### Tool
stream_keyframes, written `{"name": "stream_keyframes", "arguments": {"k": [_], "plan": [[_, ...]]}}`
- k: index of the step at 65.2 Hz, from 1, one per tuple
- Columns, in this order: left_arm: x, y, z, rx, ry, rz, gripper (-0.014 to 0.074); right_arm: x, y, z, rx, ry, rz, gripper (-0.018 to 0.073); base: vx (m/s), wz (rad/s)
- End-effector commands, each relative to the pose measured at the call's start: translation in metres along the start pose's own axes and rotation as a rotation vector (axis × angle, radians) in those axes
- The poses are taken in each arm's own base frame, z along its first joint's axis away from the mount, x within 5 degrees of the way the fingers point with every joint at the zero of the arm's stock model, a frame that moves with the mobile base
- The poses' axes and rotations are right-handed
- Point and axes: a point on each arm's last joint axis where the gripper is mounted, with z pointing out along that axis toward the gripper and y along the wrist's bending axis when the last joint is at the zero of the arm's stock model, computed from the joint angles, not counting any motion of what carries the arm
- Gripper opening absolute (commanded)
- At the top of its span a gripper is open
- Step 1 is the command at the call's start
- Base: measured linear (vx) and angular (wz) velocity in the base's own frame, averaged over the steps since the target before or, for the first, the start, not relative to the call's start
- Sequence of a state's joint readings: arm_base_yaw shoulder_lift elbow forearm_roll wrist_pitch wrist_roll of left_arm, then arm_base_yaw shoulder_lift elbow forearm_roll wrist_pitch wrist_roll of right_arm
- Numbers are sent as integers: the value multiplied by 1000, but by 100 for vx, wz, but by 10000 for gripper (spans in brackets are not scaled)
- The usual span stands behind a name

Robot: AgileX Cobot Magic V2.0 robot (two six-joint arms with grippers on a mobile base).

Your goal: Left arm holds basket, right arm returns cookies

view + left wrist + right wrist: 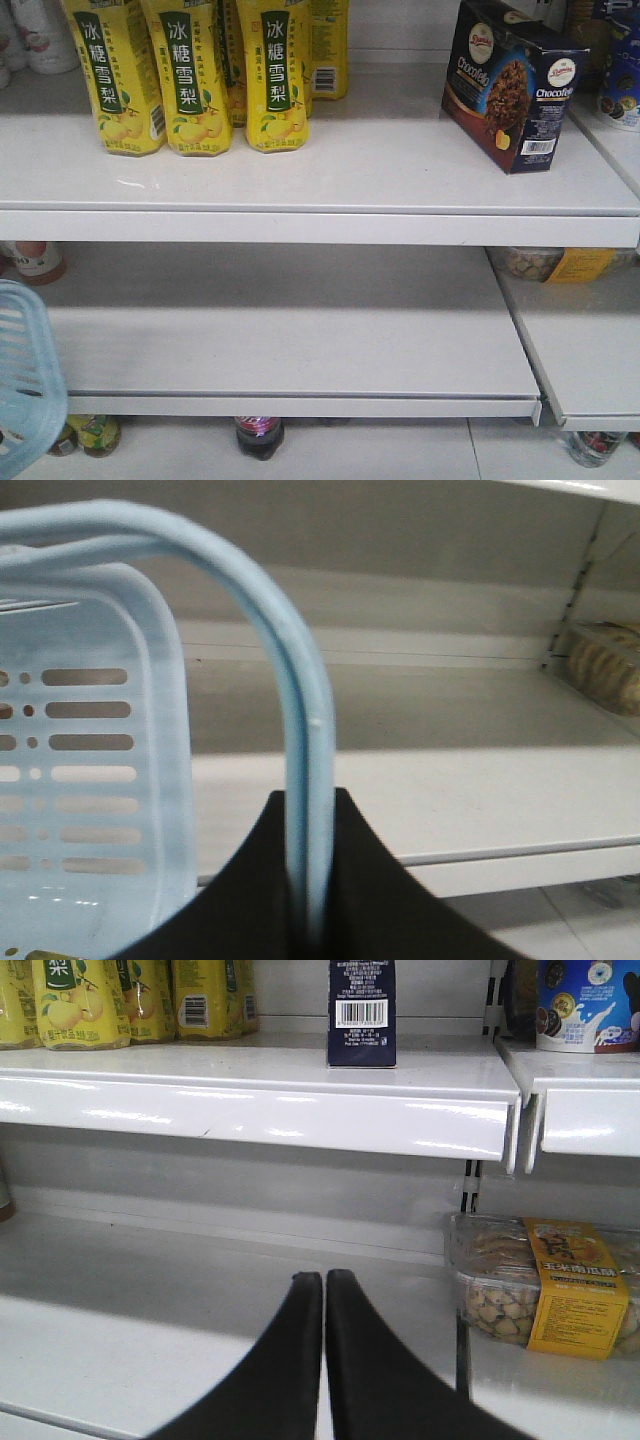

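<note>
Black fingers of my left gripper pinch the basket by its thin handle; my right gripper hangs clenched and empty above the lower shelf. Farther off, the cookies stand on the upper shelf, right of the yellow bottles.

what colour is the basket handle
Light blue, the same as the basket; the handle shows best in the left wrist view.

The white upper shelf carries yellow drink bottles along its back left and the cookies upright near its right edge. The lower shelf is bare but for jars at its far left end. The adjoining right shelf holds a clear snack tub.
</note>
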State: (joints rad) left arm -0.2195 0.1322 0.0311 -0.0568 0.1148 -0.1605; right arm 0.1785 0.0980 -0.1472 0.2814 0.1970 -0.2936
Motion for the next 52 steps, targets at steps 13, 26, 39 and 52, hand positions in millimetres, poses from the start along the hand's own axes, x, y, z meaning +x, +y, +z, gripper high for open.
{"name": "stream_keyframes", "arguments": {"k": [13, 26, 39, 52], "plan": [[-21, 1, -8, -63, -191, 122, -6, -15, -2, -1, 26, -88, -5, -8, 0, 0], [-23, 6, -11, -143, -228, 128, -6, -15, -2, -1, 26, -88, -5, -8, 0, 0], [-25, 8, -16, -197, -277, 136, -6, -15, -2, -1, 26, -88, -5, -8, 0, 0], [-24, 9, -18, -219, -283, 134, -6, -15, -2, -1, 26, -88, -5, -8, 0, 0]]}}
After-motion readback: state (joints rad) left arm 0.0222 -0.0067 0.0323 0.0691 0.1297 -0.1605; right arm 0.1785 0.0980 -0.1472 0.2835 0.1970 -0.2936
